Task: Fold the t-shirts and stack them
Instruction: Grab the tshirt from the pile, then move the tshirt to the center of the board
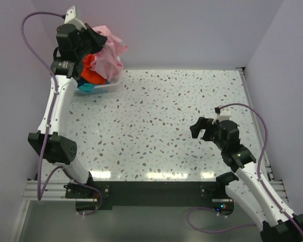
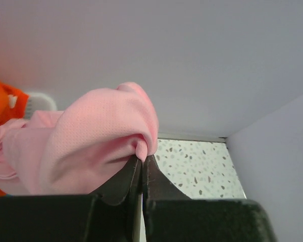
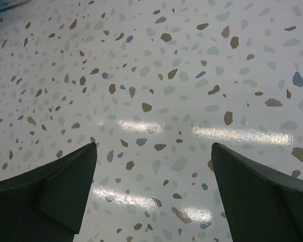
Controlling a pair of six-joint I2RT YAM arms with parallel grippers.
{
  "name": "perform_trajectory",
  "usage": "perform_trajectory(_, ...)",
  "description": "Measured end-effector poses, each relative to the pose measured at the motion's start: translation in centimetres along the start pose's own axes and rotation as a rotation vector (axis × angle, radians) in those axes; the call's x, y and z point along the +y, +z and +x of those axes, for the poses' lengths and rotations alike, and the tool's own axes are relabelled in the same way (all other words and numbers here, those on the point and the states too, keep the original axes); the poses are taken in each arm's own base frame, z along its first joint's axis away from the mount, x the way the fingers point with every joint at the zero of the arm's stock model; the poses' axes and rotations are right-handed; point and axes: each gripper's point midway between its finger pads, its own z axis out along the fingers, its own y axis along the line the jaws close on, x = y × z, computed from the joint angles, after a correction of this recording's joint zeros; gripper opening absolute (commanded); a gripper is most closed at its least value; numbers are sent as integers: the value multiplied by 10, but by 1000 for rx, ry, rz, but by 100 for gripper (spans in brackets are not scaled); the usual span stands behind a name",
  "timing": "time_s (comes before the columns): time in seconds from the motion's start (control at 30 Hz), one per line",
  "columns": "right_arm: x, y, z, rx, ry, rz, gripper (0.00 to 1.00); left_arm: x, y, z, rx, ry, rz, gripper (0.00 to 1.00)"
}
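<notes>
The left end effector [image 2: 142, 157] is pinched shut on a fold of the pink t-shirt [image 2: 91, 146], its two dark fingers pressed together with the cloth bunched over their tips. From the grip the pink cloth drapes down and to the side in a loose wad, not spread at all. Just below and beside it lies the orange t-shirt [image 1: 93, 68], and under that a bit of teal cloth [image 1: 87, 87], both in the white bin [image 1: 110, 86] directly beneath the end effector at the far corner of the counter [image 1: 166, 111]. No dark blue shirt can be made out. By my reading the step in hand is the very first one – drawing one shirt out of the pile – and no folding or stacking has begun. The next move calls for carrying the pink shirt away from the bin, out over the bare counter toward the other arm, high enough that its hanging end comes free of the orange one. There it needs laying flat. The right end effector [image 1: 204, 128] waits well apart, low over the counter with its fingers spread wide and nothing between them – placed to take a second corner and help spread the cloth.
</notes>
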Motion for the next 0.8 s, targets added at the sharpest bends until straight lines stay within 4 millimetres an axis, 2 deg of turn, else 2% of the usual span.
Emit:
perform_trajectory(0.1, 0, 0, 0, -1, 0, 1, 99, -64, -26, 4, -20, 71, 131, 6)
perform_trajectory(0.2, -1, 1, 2, 2, 3, 5, 99, -142, -62, 20, -17, 124, 315, 5)
perform_trajectory(0.27, -2, 1, 3, 2, 6, 8, 99, -181, -92, 25, -28, 130, 441, 5)
perform_trajectory(0.37, -7, 0, 1, -7, 13, 39, 99, -210, -128, 28, -49, 129, 547, 4)
perform_trajectory(0.47, -17, 0, 3, -9, 22, 92, 99, -229, -148, 35, -63, 121, 613, 0)
perform_trajectory(0.53, -24, -1, 4, -10, 29, 132, 99, -232, -150, 45, -48, 111, 629, 0)
perform_trajectory(0.63, -31, -3, 2, -24, 36, 169, 99, -211, -129, 70, -9, 89, 532, 0)
perform_trajectory(0.67, -32, -4, 2, -28, 38, 175, 99, -195, -118, 82, 6, 80, 463, 3)
perform_trajectory(0.73, -34, -5, 1, -32, 39, 188, 99, -150, -98, 119, 67, 50, 278, 10)
perform_trajectory(0.8, -35, -6, 2, -30, 39, 192, 99, -90, -87, 169, 144, 36, 66, 17)
